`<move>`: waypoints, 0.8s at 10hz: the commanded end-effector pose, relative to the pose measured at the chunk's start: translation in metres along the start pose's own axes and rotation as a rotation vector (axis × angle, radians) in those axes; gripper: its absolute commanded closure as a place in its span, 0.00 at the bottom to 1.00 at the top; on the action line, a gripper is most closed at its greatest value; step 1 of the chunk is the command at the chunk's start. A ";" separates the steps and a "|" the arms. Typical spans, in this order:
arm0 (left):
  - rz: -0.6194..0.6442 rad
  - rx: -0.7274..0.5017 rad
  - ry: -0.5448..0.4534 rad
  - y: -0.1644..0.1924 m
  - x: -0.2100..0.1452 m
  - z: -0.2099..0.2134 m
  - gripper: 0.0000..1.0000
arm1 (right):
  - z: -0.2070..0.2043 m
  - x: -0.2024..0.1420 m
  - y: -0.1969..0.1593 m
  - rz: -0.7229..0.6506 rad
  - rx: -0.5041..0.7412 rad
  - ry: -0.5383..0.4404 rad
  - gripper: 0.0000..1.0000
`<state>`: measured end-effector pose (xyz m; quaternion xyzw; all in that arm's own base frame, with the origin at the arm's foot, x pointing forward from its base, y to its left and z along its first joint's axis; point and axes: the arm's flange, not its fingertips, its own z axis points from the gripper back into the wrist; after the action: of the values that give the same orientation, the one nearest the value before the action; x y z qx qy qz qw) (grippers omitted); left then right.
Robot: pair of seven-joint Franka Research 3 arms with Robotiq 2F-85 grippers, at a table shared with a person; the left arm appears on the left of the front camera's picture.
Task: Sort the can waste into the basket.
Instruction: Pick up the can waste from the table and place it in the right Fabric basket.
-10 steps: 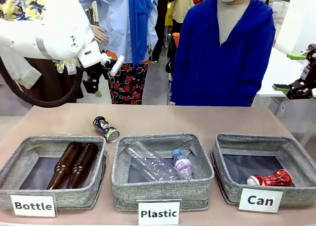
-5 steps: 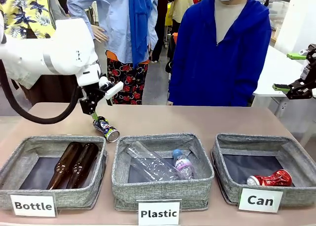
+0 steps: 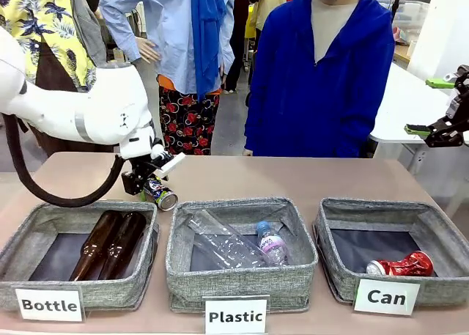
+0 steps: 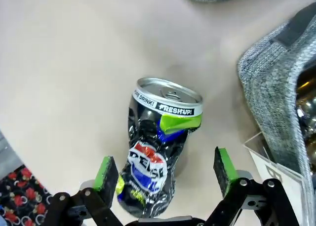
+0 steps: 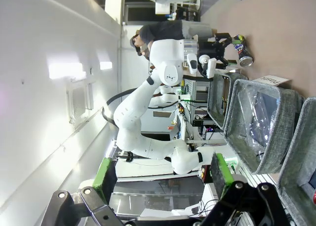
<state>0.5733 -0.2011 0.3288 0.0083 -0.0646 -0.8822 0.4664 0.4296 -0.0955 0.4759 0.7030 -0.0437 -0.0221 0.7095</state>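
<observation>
We start with the counter (image 3: 293,177), which carries three grey baskets in a row: one signed "Bottle" (image 3: 73,254) with two brown bottles (image 3: 110,243), one signed "Plastic" (image 3: 242,251) with clear plastic bottles (image 3: 234,243), and the one signed "Can" (image 3: 396,251) at the robot's right. A person in a blue hooded top (image 3: 322,78) stands at the far side. The crushed red can (image 3: 401,265) already lies in the "Can" basket, so we judge half the sorting done.

The step in hand is the pickup of the dark blue can (image 4: 160,152), which lies on its side on the bare counter behind the "Bottle" basket. The left tool (image 4: 165,169) is wide open and holds nothing, its green pads (image 4: 105,172) straddling the can's lower half with gaps on both sides. Next, we think, it must settle a little lower and squeeze the dented body, then carry it across to the far-right basket.

The right tool (image 5: 163,179) hangs high off the counter's right edge, spread open and empty.
</observation>
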 end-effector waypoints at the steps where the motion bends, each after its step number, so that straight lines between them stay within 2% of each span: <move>1: 0.021 -0.013 0.044 0.009 -0.006 -0.010 0.00 | 0.002 0.000 0.002 0.018 -0.002 0.013 0.00; 6: 0.013 -0.038 0.048 0.021 -0.013 -0.023 0.00 | 0.002 0.000 0.002 0.018 -0.002 0.013 0.00; 7: 0.008 -0.042 0.043 0.021 -0.012 -0.022 0.32 | 0.002 0.000 0.002 0.018 -0.002 0.013 0.00; 8: 0.012 -0.049 0.044 0.020 -0.012 -0.023 0.60 | 0.002 0.000 0.002 0.018 -0.002 0.013 0.00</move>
<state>0.5983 -0.2052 0.3058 0.0128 -0.0445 -0.8813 0.4703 0.4296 -0.0954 0.4759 0.7030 -0.0436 -0.0221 0.7095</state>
